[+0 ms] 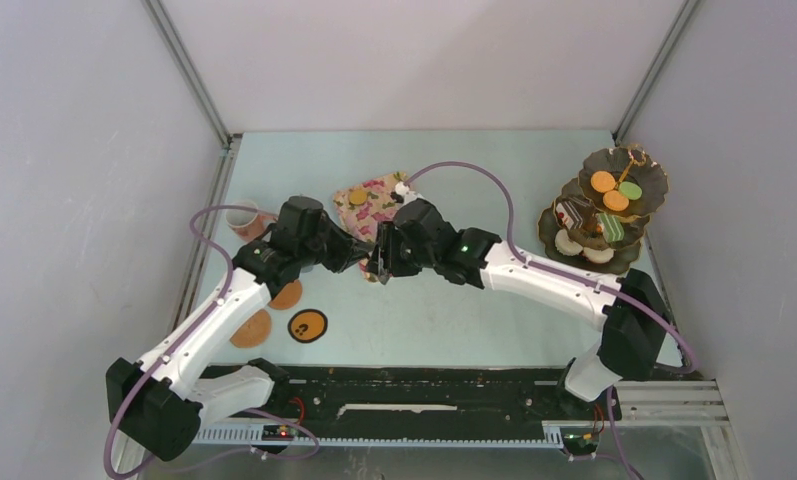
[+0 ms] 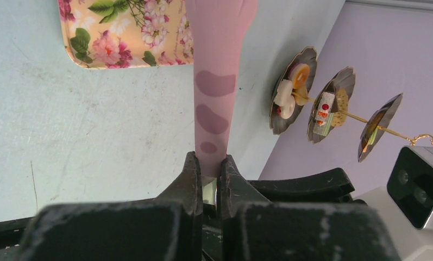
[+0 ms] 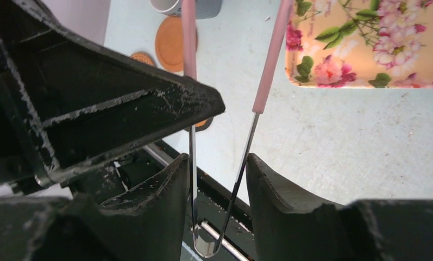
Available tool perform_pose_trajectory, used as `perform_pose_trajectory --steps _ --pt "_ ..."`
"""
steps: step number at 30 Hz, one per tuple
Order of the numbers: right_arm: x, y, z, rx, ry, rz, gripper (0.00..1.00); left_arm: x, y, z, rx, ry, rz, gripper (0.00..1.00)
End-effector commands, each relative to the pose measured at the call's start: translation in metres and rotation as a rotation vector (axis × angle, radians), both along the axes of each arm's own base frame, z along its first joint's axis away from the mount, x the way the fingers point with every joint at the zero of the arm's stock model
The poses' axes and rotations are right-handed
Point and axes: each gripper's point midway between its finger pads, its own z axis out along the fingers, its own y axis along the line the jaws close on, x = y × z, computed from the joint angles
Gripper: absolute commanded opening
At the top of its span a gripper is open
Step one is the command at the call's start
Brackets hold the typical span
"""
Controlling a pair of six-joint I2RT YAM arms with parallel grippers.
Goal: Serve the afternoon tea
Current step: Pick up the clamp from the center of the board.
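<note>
Mint-coloured bench [image 1: 454, 320], top view: flat and matt, closed in by plain grey walls [image 1: 404, 60] with metal corner posts.
Three-tier stand [image 1: 602, 205], top view: set at the far right of the bench, well apart from both arms; macarons [image 1: 615, 190] are seen on the upper tiers and cake slices [image 1: 586, 218] lower down.
Drinks, top view: a pink mug [image 1: 242, 217] stands far left, and three round coasters [image 1: 307, 326] lie near the left front.
Arms, top view: the left arm [image 1: 224, 310] and right arm [image 1: 544, 275] meet mid-bench, just in front of the floral tray [image 1: 369, 200].
Left end effector [image 2: 208, 166], left wrist view: clamped tight on the pink tongs [image 2: 217, 81] at the base of one broad blade.
Treats, left wrist view: a donut [image 2: 300, 75] and cake are judged light, soft and crumbly. They are best pinched gently at the sides, never squeezed.
Right end effector [image 3: 218, 163], right wrist view: part-way open, one finger either side of the tongs' thin steel arms near the spring bend. Whether the pads already press cannot be told.
Tongs, right wrist view: the steel is judged springy and slippery, so a hold close to the bend is likely to be steadier.
Grey mug [image 3: 208, 6], right wrist view: cut off at the top edge beyond an orange coaster. It is judged stiff and smooth, and is best taken by the wall.
</note>
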Motion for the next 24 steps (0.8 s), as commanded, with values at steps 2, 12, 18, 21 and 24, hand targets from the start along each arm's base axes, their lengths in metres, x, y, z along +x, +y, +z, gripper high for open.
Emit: perform_pose_trajectory --steps 2,12,18,21,24 --pt "0.015 -0.003 0.005 -0.057 -0.036 -0.071 0.47 0.006 -0.004 0.019 -0.041 -0.029 0.019 0.00" --pt "0.020 -0.002 0.008 -0.034 -0.032 -0.067 0.39 0.005 0.001 0.014 -0.015 -0.018 0.035 0.06" --pt "0.020 0.002 0.009 -0.009 -0.014 -0.050 0.33 0.008 0.004 0.017 0.009 -0.032 0.037 0.20" --pt "0.021 0.002 0.009 0.007 0.011 -0.037 0.33 0.010 0.012 0.024 0.062 -0.067 0.045 0.35" --pt "0.024 0.002 0.005 0.018 0.039 -0.030 0.33 0.014 0.028 0.039 0.156 -0.133 0.056 0.52"
